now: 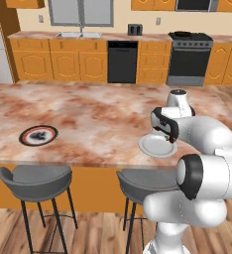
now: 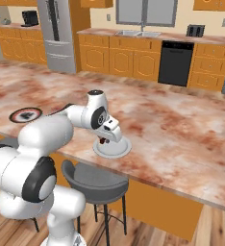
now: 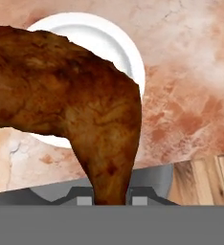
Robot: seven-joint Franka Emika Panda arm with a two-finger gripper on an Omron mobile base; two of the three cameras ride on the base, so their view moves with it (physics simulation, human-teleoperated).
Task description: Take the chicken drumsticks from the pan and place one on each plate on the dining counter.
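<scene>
My gripper (image 3: 111, 200) is shut on a brown chicken drumstick (image 3: 80, 105), which hangs just above a plain white plate (image 3: 118, 43). That plate (image 1: 152, 147) lies near the front edge of the marbled dining counter (image 1: 98, 119), with the hand (image 1: 165, 126) right over it. From the right, the gripper (image 2: 103, 141) hovers low over the same plate (image 2: 120, 151). A second plate with a dark rim and red ring (image 1: 38, 135) (image 2: 25, 114) lies further left on the counter. A dark shape on the far stove (image 1: 182, 33) could be the pan, too small to tell.
Grey stools (image 1: 36, 181) (image 1: 143, 181) (image 2: 95, 180) stand under the counter's front edge, below the plates. Orange cabinets, a sink and a black dishwasher (image 1: 122, 61) line the far wall. A fridge (image 2: 59, 29) stands at the back left.
</scene>
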